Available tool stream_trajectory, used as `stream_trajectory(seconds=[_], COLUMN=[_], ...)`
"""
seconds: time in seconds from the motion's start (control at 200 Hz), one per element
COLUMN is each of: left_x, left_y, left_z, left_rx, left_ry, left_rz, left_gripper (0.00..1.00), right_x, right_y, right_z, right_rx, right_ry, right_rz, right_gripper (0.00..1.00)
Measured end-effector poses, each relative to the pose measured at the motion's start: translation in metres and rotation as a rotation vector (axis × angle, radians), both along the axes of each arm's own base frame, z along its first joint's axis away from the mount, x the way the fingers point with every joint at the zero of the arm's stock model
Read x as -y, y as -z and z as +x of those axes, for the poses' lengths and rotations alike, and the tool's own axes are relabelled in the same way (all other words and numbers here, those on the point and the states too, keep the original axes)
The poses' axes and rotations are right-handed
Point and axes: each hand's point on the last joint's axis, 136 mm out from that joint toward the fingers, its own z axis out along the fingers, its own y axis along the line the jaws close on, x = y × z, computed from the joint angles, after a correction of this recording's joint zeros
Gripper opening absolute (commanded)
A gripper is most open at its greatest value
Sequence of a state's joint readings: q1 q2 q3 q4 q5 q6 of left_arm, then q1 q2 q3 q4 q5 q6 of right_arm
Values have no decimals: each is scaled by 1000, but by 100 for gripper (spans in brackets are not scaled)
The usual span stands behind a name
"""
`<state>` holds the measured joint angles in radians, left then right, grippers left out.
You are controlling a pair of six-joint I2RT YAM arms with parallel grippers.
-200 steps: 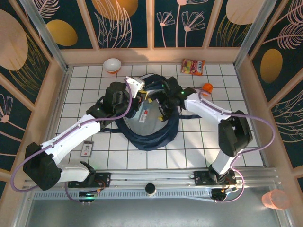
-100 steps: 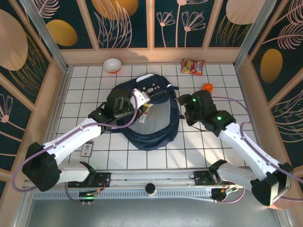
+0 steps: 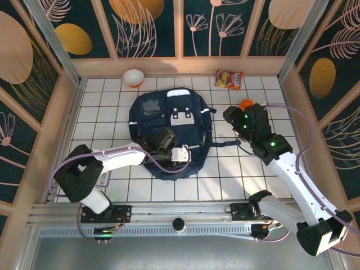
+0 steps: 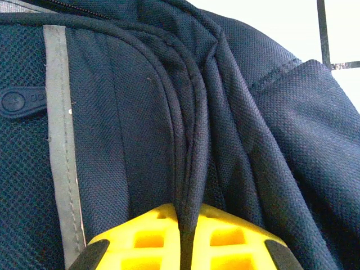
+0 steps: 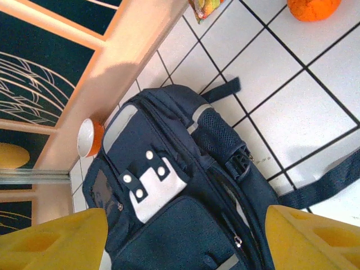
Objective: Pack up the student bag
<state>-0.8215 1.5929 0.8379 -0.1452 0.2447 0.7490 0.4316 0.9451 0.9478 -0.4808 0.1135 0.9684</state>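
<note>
The navy student bag (image 3: 169,118) lies flat toward the table's far edge with its grey patch up, while the left gripper (image 4: 187,225) pinches its fabric fold and the right gripper (image 3: 238,116) stands wide.

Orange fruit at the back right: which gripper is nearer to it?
Right. The right gripper hangs just beside the orange, on its near-left side; the left gripper is well away, shut on the near edge of the student bag.

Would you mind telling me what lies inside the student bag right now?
Nothing inside shows: the student bag lies flat, front up, on the white tiles, its fabric covering any contents.
</note>
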Motion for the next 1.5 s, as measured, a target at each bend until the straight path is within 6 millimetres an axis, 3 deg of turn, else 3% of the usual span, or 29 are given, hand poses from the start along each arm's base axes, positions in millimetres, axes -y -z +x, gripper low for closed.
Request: stream_trajectory(seconds=[0.12, 0.23, 0.3, 0.38, 0.485, 0.595, 0.676, 0.806, 0.901, 1.006, 1.201, 1.376, 1.501], left_x=[1, 3, 4, 4, -2, -29, -54, -97, -132, -156, -175, -179, -178], left_y=[-1, -7, -21, -56, -119, -175, -190, -177, -148, -120, -96, -70, -64], left_z=[0, 0, 2, 9, 20, 44, 59, 80, 88, 83, 75, 68, 69], left_rx=[5, 0, 19, 63, 123, 166, 155, 26, -99, -217, -398, -544, -600], left_ry=[10, -6, -29, -67, -140, -297, -440, -706, -938, -1153, -1419, -1556, -1594], left_rz=[-2, -19, -50, -137, -315, -495, -576, -669, -727, -785, -948, -1004, -1021], left_gripper=[26, 53, 68, 77, 81, 84, 84, 83, 85, 85, 81, 78, 77], right_x=[-3, -5, -6, -9, -20, -33, -47, -77, -106, -145, -197, -219, -222], right_y=[-7, -14, -17, -21, -29, -27, -20, 1, 24, 48, 95, 139, 162], right_z=[4, 7, 9, 10, 9, 4, 0, -5, -15, -34, -69, -96, -93], right_rx=[47, 103, 138, 183, 278, 365, 409, 481, 526, 579, 654, 653, 612], right_ry=[-36, -91, -135, -203, -324, -467, -600, -869, -1068, -1305, -1647, -1848, -1878], right_rz=[-31, -100, -162, -242, -336, -432, -495, -591, -684, -786, -908, -989, -1051], right_gripper=[73, 71, 69, 67, 71, 69, 65, 60, 59, 58, 60, 61, 60])
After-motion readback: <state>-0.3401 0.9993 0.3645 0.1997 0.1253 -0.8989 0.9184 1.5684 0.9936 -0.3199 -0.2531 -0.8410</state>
